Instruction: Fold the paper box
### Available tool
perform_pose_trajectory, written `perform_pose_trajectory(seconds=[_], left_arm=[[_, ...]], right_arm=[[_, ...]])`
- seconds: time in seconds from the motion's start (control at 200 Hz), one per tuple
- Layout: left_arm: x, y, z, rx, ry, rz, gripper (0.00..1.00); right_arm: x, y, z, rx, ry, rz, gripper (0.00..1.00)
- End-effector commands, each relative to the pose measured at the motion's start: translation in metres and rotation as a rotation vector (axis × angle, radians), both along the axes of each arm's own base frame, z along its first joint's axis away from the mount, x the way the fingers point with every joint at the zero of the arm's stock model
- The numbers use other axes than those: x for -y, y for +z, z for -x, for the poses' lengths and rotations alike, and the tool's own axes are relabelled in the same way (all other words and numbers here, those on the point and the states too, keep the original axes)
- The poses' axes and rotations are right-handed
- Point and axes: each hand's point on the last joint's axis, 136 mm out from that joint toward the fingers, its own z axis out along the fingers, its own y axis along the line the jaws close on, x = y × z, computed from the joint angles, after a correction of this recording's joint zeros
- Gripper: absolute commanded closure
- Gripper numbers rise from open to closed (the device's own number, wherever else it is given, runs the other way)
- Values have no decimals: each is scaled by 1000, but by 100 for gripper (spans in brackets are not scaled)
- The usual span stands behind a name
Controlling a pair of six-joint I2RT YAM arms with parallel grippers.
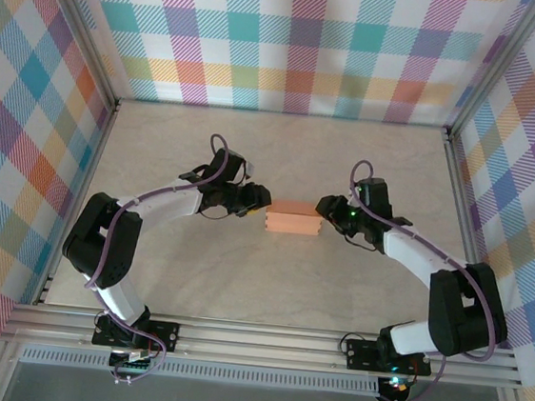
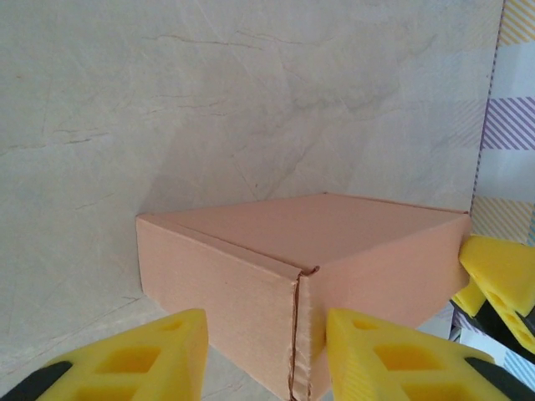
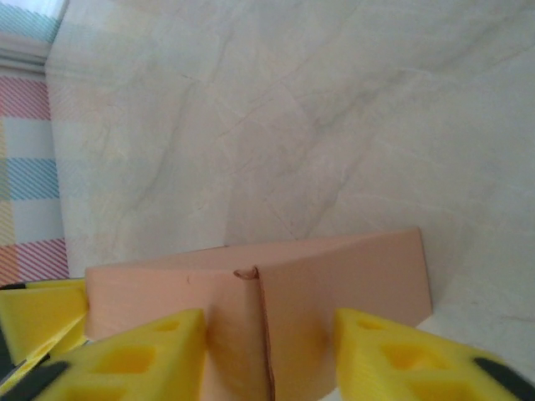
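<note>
You have the paper box at the middle of the table, lying flat with a broad face up. By the look of it, it is already closed into its box shape.

Your left tool is at the box's left end and your right tool at its right end, so the box is bracketed between them. That reads as a squaring or steadying position: with a tool at each end, neither can slide the thin card away from the other.

In the left wrist view, your left tool is spread wide with a vertical corner seam of the box between its fingers. It clamps nothing. The right wrist view shows the same for your right tool: it is wide apart across a corner seam and grips nothing. I cannot tell whether any finger is actually touching the card.

The box's long axis runs left to right, along the line between your two tools. Its short ends face the tools, and its long sides face near and far.
</note>
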Motion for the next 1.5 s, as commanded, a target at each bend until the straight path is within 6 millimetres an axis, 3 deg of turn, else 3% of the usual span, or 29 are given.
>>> perform_pose_trajectory(seconds=[0.0,0.105,0.24,0.375,0.505,0.55,0.685,0.77,0.845,0.955,1.065,1.215,1.27,1.495], left_arm=[[-11,-32,13,-78,-11,-61,62],[-12,-41,16,-86,-22,-74,74],[-16,-50,18,-99,-21,-82,83],[-18,-53,18,-90,-26,-101,92],[-23,-55,17,-78,-26,-132,92],[-23,-52,17,-69,-27,-133,89],[-24,-33,10,-9,-29,-136,59],[-24,-20,5,29,-30,-140,47],[-19,-3,-2,82,-45,-120,37],[-10,32,-16,246,-118,-120,23],[1,62,-27,476,-318,-176,20],[18,88,-27,793,-592,-263,22],[25,87,-24,861,-691,-297,28],[49,63,8,898,-1147,-312,31]], right_arm=[[-2,-15,5,-38,-2,-26,68],[1,-26,6,-48,-7,-10,81],[2,-32,7,-54,-14,-10,96],[1,-28,5,-40,-12,-16,100],[0,-22,3,-26,-8,-23,100],[-1,-19,1,-17,-6,-25,93],[1,-6,-2,17,-4,-14,68],[2,1,-3,36,-6,2,53],[4,9,-4,54,-8,13,39],[9,16,-5,76,-24,35,27],[13,22,-5,85,-19,48,14],[21,24,-1,86,-20,43,9],[26,25,0,88,-29,41,9],[47,20,7,87,-66,44,9]])
